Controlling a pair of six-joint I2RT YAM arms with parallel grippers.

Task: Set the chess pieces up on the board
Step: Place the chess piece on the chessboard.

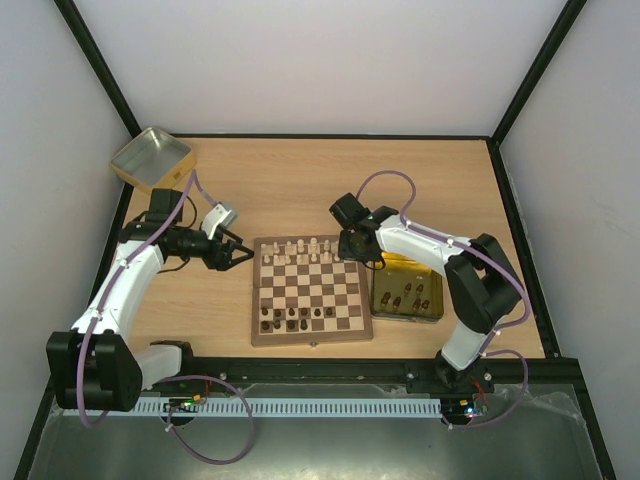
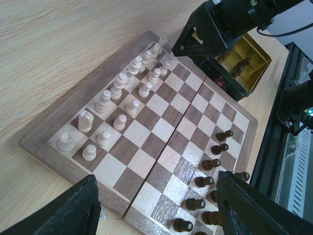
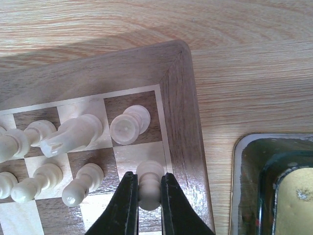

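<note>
Right hand [image 3: 148, 179] pinches a cream pawn [image 3: 150, 169] at the board [image 3: 181, 98] edge.

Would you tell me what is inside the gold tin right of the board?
Several dark pieces lie in the tin; the right arm covers its far end, so anything there is hidden.

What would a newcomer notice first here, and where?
The chessboard in the middle of the table, cream pieces along its far edge and dark ones along the near. At its far right corner the right gripper has its jaws shut on a cream pawn. A gold tin of dark pieces lies right of the board.
</note>
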